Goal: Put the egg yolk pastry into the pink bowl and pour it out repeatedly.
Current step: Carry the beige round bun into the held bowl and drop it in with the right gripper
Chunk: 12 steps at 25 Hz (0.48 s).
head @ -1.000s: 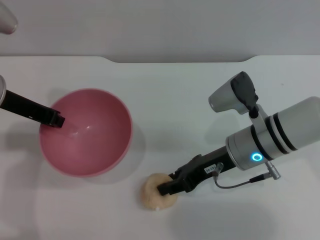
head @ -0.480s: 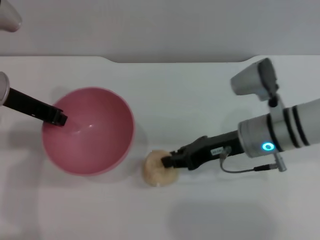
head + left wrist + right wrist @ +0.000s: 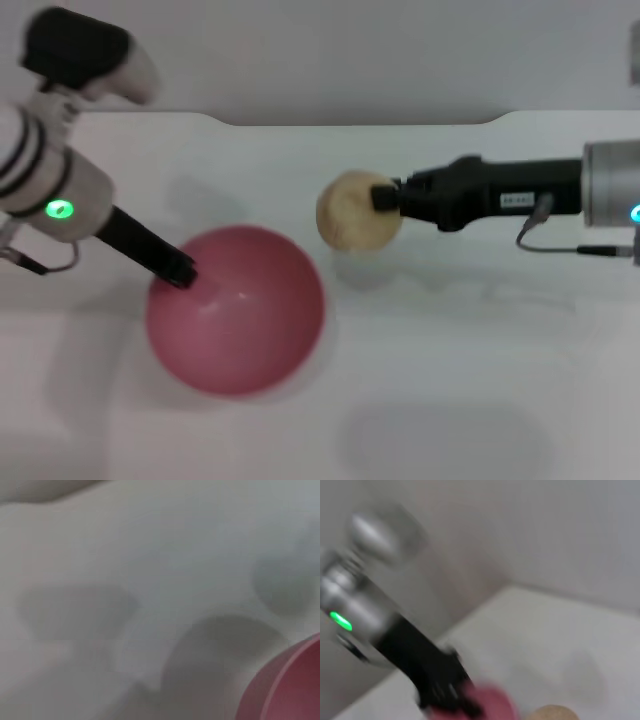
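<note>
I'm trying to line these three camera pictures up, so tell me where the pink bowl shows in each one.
Head view: the pink bowl sits lower left of centre, the left gripper at its rim.
Left wrist view: only its edge shows, in the lower right corner.
Right wrist view: a pink blur at the bottom, below the left gripper.
Shared landmark: the white table.

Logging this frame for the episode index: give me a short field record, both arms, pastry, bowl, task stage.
left pincer: at the pink bowl's rim, gripping it
right pincer: shut on the egg yolk pastry
egg yolk pastry: held off the table, beside and above the bowl's far right, not over it
pink bowl: lifted or tilted by the left arm; its shadow shows below in the left wrist view; inside looks empty
table: white
task stage: pastry picked up, not yet in the bowl
</note>
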{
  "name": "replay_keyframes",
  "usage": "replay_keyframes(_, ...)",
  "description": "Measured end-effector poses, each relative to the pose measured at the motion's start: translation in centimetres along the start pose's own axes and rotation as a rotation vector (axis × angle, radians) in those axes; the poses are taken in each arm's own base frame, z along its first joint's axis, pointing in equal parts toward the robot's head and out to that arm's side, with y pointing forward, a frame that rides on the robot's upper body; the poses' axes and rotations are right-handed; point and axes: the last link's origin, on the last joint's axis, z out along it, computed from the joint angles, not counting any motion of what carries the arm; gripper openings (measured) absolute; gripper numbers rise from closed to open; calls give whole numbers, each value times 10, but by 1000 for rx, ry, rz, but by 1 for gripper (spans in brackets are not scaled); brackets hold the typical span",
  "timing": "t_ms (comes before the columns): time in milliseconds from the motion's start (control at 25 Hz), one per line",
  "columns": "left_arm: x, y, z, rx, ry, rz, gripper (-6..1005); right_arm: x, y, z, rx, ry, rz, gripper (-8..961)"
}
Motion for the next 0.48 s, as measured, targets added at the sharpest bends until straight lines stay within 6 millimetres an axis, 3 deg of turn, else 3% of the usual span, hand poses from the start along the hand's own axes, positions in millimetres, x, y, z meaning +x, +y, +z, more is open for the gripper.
replay_keyframes(200, 17, 19, 21, -2, -55, 66, -1, -20, 21, 11, -119, 45, -122, 55)
replay_keyframes(480, 31, 32, 27, 17, -43, 105, -1, -5, 31, 42, -148, 296, -161, 45)
